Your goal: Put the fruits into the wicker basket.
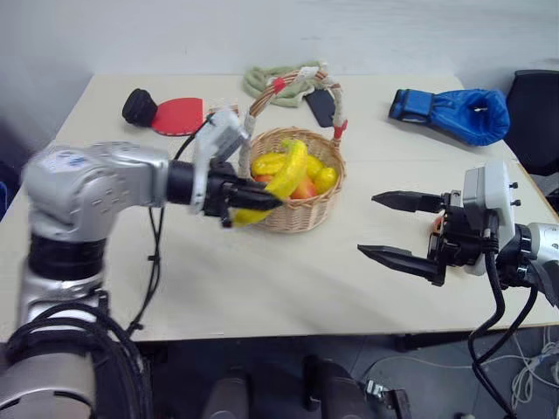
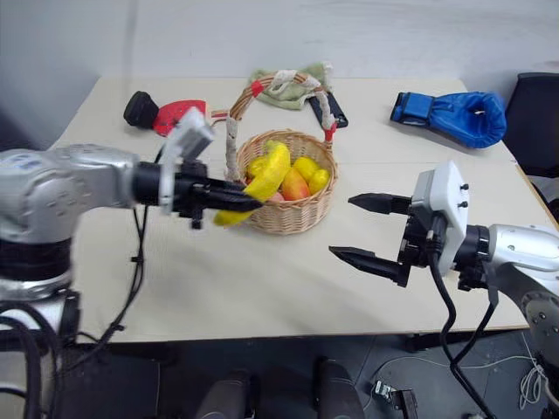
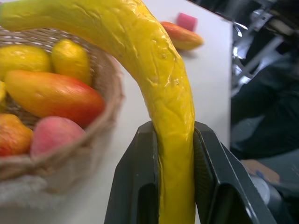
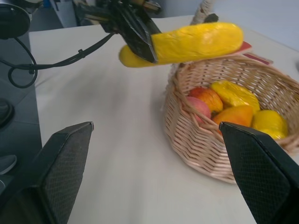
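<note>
A curved yellow banana (image 1: 286,177) hangs tilted over the near left rim of the wicker basket (image 1: 301,214), with my left gripper (image 1: 251,203) shut on its lower end. The left wrist view shows the black fingers (image 3: 140,182) pinching it from both sides. Inside the basket lie yellow lemon-like pieces (image 4: 268,122), a mango (image 3: 51,93) and a peach (image 3: 51,135). Another mango (image 3: 183,37) lies on the table beside a pink block (image 3: 187,21). To the right of the basket my right gripper (image 1: 369,225) is held open above the table with nothing in it.
A blue boxing glove (image 1: 454,112) lies at the back right. Behind the basket are a red paddle (image 1: 177,114) with a wooden handle, a green cloth (image 1: 275,80) and a dark flat object (image 1: 320,107). A black chair (image 1: 537,100) stands past the table's right edge.
</note>
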